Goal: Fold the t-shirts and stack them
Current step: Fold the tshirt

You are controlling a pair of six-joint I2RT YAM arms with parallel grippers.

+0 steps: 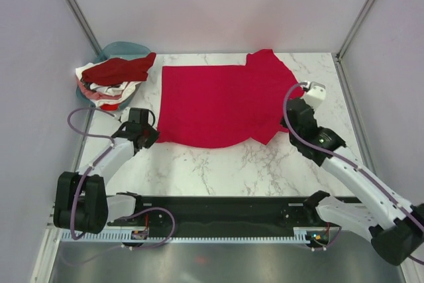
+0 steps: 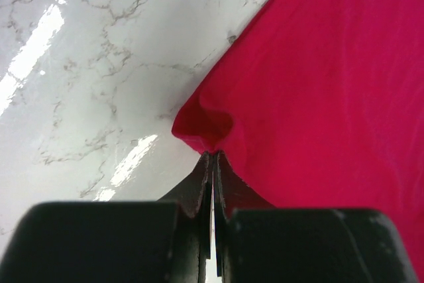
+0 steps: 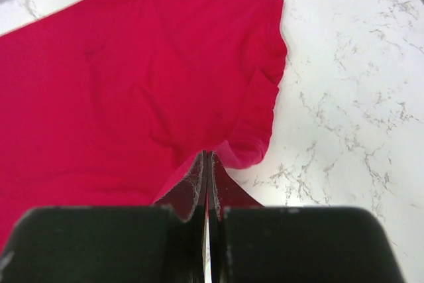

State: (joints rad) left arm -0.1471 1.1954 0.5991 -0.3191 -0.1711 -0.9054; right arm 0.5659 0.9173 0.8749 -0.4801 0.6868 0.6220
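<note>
A bright crimson t-shirt [image 1: 218, 104] lies spread flat on the marble table, with one sleeve at the far right. My left gripper [image 1: 152, 136] is shut on its near left corner, and the cloth puckers at the fingertips in the left wrist view [image 2: 213, 154]. My right gripper [image 1: 287, 124] is shut on the curled edge of the near right sleeve [image 3: 255, 144], which the right wrist view shows at the tips [image 3: 209, 156]. Other t-shirts, dark red [image 1: 122, 67], white and coral pink, lie heaped at the far left.
The heap sits in a teal plastic basin [image 1: 124, 49] in the far left corner. Grey walls close in the table on the left, back and right. A black rail [image 1: 218, 209] with the arm bases runs along the near edge.
</note>
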